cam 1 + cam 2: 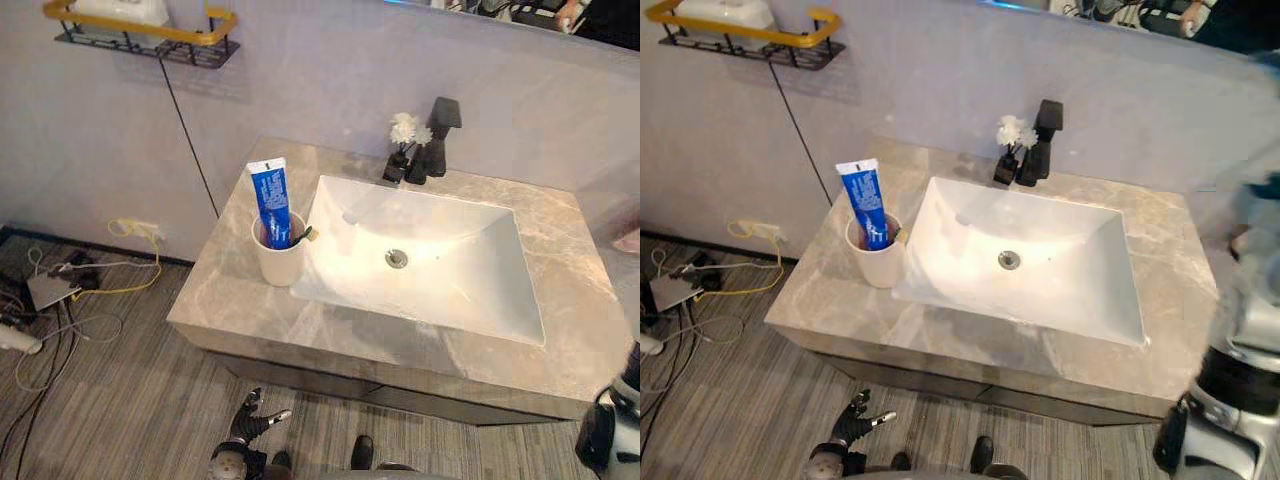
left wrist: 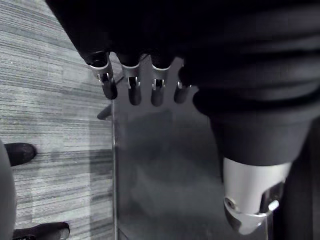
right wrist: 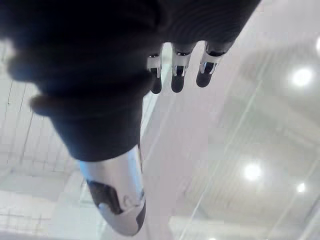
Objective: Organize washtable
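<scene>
Cup [image 1: 280,262]: upright on table [image 1: 230,300], just left of sink [image 1: 440,250], holding toothpaste [image 1: 270,205]. Left hand [image 1: 248,422]: low before table, fingers relaxed, empty. Right hand [image 3: 178,76]: fingers straight, empty. Advised: grip cup's side, clear of toothpaste.

Polished veined stone countertop [image 1: 250,305], glossy white ceramic-looking basin [image 1: 455,275], matt white cup [image 1: 279,265], shiny blue plastic toothpaste tube [image 1: 269,200], matt black faucet [image 1: 438,140], rough striped carpet floor [image 1: 120,400]. My left hand [image 2: 133,89]: silver metal fingers, matt ribbed cover.

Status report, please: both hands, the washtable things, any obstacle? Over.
Left hand open, hanging low. Right hand open, empty. Blue toothpaste tube standing in white round cup on grey marble counter, left of white sink. Nothing blocks it.
</scene>
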### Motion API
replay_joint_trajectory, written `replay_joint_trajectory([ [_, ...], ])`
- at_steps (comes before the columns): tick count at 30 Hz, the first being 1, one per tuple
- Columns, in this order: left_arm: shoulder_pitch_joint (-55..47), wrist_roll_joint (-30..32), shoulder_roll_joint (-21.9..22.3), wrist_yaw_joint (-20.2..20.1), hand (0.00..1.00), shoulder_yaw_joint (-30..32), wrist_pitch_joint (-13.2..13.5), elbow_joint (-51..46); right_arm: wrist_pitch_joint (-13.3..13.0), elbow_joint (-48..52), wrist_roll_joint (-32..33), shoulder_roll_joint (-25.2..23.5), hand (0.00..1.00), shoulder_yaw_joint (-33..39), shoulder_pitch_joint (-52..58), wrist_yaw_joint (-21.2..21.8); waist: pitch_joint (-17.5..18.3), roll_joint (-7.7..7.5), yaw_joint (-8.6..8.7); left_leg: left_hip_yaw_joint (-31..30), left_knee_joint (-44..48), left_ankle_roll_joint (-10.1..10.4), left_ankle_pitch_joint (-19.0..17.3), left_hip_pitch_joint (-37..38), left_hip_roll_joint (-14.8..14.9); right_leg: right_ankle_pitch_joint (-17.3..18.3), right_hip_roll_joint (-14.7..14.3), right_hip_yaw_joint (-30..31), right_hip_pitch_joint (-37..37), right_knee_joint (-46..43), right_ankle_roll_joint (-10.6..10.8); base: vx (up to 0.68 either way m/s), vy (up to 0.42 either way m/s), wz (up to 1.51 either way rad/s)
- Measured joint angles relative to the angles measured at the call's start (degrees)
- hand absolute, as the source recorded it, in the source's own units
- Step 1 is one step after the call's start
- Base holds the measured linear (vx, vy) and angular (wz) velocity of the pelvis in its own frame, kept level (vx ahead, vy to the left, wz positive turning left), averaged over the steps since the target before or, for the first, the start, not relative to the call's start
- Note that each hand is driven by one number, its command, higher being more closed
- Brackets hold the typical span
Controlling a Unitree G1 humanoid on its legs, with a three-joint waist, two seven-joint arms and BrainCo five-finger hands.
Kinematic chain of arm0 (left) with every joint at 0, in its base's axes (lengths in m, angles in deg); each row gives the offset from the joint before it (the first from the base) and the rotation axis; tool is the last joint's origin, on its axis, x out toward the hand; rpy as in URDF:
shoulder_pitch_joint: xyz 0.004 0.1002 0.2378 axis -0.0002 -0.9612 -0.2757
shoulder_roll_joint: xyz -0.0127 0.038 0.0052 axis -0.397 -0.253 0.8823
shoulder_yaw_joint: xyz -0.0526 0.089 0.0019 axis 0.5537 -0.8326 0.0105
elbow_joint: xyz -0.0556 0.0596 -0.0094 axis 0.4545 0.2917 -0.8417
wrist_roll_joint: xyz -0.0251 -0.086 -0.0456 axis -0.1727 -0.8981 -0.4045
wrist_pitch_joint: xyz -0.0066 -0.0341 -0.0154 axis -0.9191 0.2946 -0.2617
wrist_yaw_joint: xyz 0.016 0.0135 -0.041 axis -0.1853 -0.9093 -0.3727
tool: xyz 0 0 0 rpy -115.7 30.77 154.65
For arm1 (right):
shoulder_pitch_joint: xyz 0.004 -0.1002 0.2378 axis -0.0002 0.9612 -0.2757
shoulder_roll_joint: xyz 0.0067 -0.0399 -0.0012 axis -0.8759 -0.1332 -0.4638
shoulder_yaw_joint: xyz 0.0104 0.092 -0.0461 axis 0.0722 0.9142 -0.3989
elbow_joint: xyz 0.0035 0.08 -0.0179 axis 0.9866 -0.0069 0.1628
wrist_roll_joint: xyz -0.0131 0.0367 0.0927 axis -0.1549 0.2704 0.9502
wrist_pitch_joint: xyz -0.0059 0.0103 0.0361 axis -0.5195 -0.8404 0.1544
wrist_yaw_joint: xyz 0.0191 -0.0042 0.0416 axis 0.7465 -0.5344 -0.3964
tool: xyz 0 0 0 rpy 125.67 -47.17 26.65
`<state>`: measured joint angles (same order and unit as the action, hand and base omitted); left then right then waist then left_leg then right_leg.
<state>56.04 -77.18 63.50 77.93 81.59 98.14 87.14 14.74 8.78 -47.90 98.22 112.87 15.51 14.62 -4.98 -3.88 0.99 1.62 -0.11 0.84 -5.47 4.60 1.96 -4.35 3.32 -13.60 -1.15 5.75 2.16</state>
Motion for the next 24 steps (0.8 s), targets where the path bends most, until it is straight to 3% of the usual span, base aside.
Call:
replay_joint_trajectory([
  [2,-0.62,0.0,0.44,-0.06,0.0,1.08,-0.03,0.0,0.01,-0.42,0.82,-2.88,0.0,2.24,4.24,-0.16,0.63,0.31,1.34,0.35,-0.02,0.03,-0.08,-0.18,0.02,-0.02,-0.07,0.5,0.45,0.0,0.02,0.0,0.01,-0.14],
  [5,-0.72,0.0,1.07,-0.39,0.0,2.04,-0.41,0.04,1.19,-2.26,0.33,-9.33,0.0,4.13,11.78,-1.82,1.09,0.72,1.76,1.54,0.0,0.15,-0.32,-0.12,0.16,-0.03,-0.28,1.65,1.02,0.01,0.0,-0.01,0.002,-0.21],
  [10,-0.87,0.0,2.73,-1.15,0.0,3.64,-0.95,0.06,6.69,-6.8,-3.97,-24.72,0.0,3.4,22.53,-5.36,1.87,1.54,1.86,3.08,0.0,0.12,-0.64,-0.03,0.16,-0.23,-0.31,2.86,1.54,0.01,0.07,-0.01,0.008,-0.13],
  [15,-1.11,-0.03,5.88,-1.04,0.0,6.81,-1.05,-0.01,9.15,-6.41,-4.99,-36.19,0.0,-6.0,31.97,-7.59,2.54,2.4,1.72,5.37,0.68,0.01,-1.52,0.39,0.43,-0.21,-0.38,3.42,1.37,0.0,0.13,0.0,0.015,-0.15],
  [16,-1.12,-0.04,6.44,-1.03,0.0,6.84,-1.14,-0.04,10.33,-6.88,-4.97,-36.58,0.0,-10.09,33.45,-7.61,2.53,2.52,1.64,6.11,0.92,0.05,-1.84,0.6,0.5,-0.23,-0.42,3.94,1.33,0.0,0.14,-0.01,0.011,-0.27],
  [19,-0.81,-0.16,7.69,-0.96,0.0,6.83,-1.26,-0.06,10.64,-7.36,-4.94,-37.61,0.0,-18.06,36.6,-6.28,2.44,2.85,1.27,7.0,2.21,0.06,-3.12,0.81,0.88,0.16,-0.64,4.26,0.32,-0.01,0.56,-0.02,0.005,-0.13],
  [24,-0.98,-1.83,7.27,0.46,0.0,6.79,-2.47,-0.06,9.42,-11.62,-4.95,-37.27,0.0,-21.58,38.98,-2.67,2.38,3.2,1.14,10.04,2.65,0.95,-3.95,2.54,1.89,0.6,-1.11,4.53,-1.38,-0.02,0.45,0.01,-0.004,-0.05],
])
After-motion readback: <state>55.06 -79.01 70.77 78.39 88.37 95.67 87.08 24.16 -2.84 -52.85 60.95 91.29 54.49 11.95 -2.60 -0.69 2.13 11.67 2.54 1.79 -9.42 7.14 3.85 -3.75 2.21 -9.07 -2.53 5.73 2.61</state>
